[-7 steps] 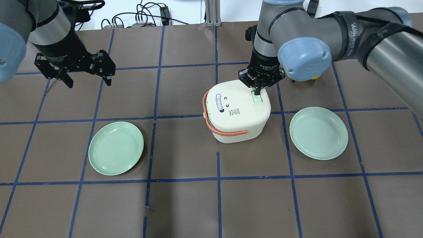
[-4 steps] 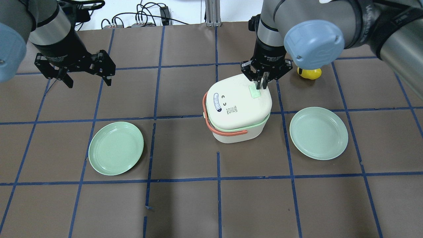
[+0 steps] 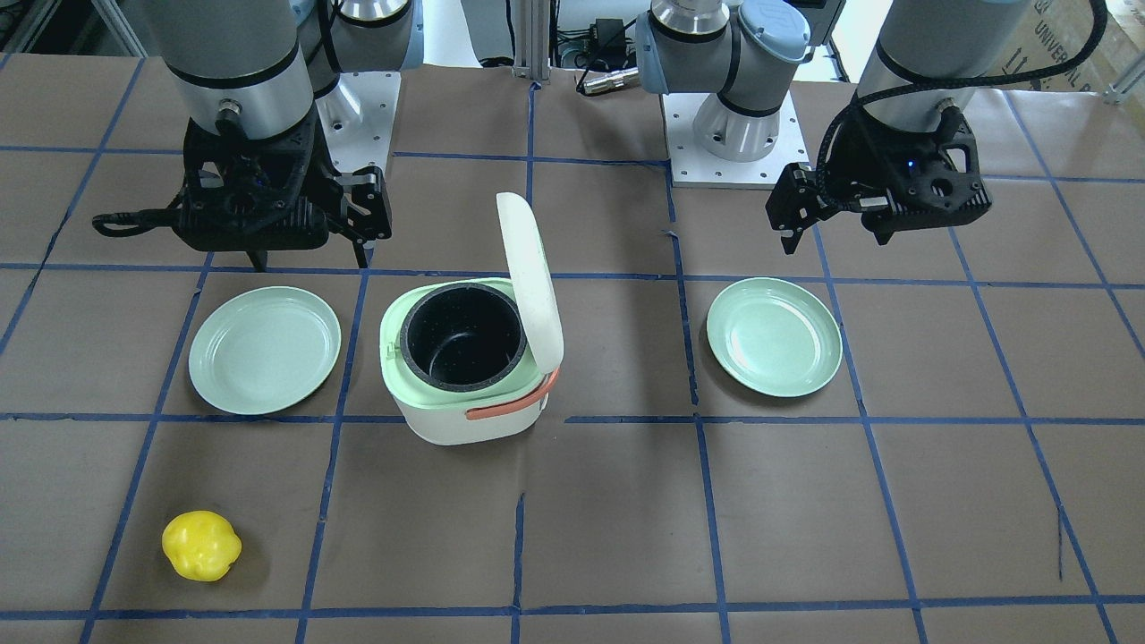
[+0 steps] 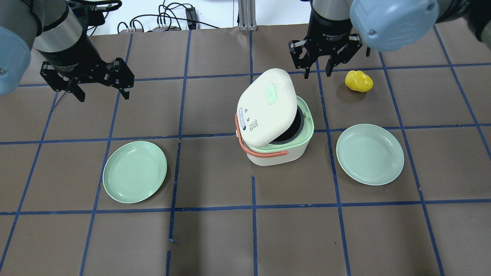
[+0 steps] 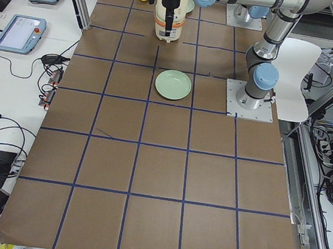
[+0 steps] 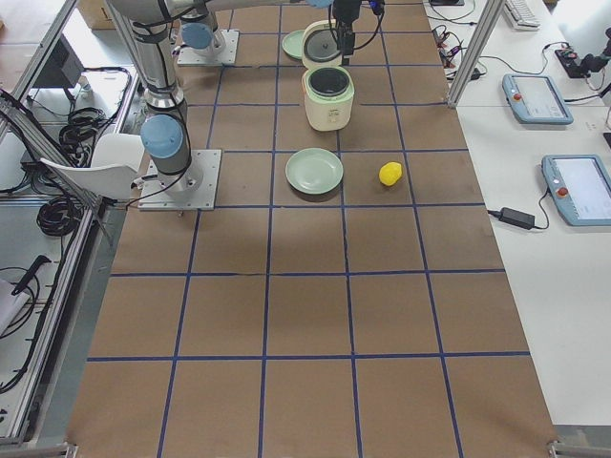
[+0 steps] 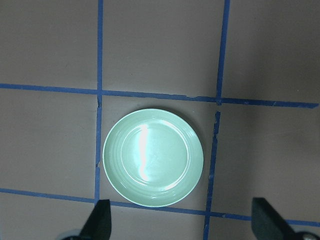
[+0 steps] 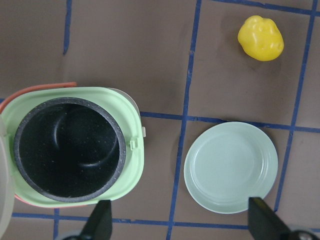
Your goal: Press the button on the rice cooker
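The white rice cooker (image 4: 276, 157) stands mid-table with its lid (image 4: 268, 103) swung up and its black inner pot (image 3: 461, 335) exposed. The pale green button (image 4: 271, 94) shows on the raised lid. My right gripper (image 4: 318, 72) is open and empty. It hangs high, beyond the cooker and clear of the lid. Its wrist view looks down into the pot (image 8: 70, 150). My left gripper (image 4: 103, 94) is open and empty, far to the left, above a green plate (image 7: 153, 157).
Two green plates lie on either side of the cooker, one on the left (image 4: 135, 171) and one on the right (image 4: 370, 154). A yellow toy pepper (image 4: 358, 81) lies beyond the right plate. Blue tape lines cross the brown table.
My right gripper, shut with its fingertips on the button a second ago, has risen away and opened. The cooker's lid has sprung open. The left arm has not moved.
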Action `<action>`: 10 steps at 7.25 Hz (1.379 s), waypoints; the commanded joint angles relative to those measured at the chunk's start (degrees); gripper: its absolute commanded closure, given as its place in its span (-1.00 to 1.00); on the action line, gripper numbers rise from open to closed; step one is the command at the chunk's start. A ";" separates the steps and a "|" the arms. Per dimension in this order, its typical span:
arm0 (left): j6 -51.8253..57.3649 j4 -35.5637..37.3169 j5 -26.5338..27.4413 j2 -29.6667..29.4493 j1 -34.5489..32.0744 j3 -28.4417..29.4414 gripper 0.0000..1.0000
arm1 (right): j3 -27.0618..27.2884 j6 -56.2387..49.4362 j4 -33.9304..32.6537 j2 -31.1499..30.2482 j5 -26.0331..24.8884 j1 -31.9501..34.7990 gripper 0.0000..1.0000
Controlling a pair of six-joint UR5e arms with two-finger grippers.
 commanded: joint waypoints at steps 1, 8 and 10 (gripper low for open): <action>0.00 0.00 0.02 0.00 0.00 0.00 -1.00 | 4.81 -3.82 0.14 -3.82 0.44 -4.04 -1.00; 0.00 0.00 0.02 0.00 0.00 0.00 -1.00 | 8.80 -3.23 -2.06 -6.21 8.79 -5.30 -1.00; 0.00 0.00 0.02 0.00 0.00 0.00 -1.00 | 8.88 -3.23 -2.15 -6.04 8.79 -5.30 -1.00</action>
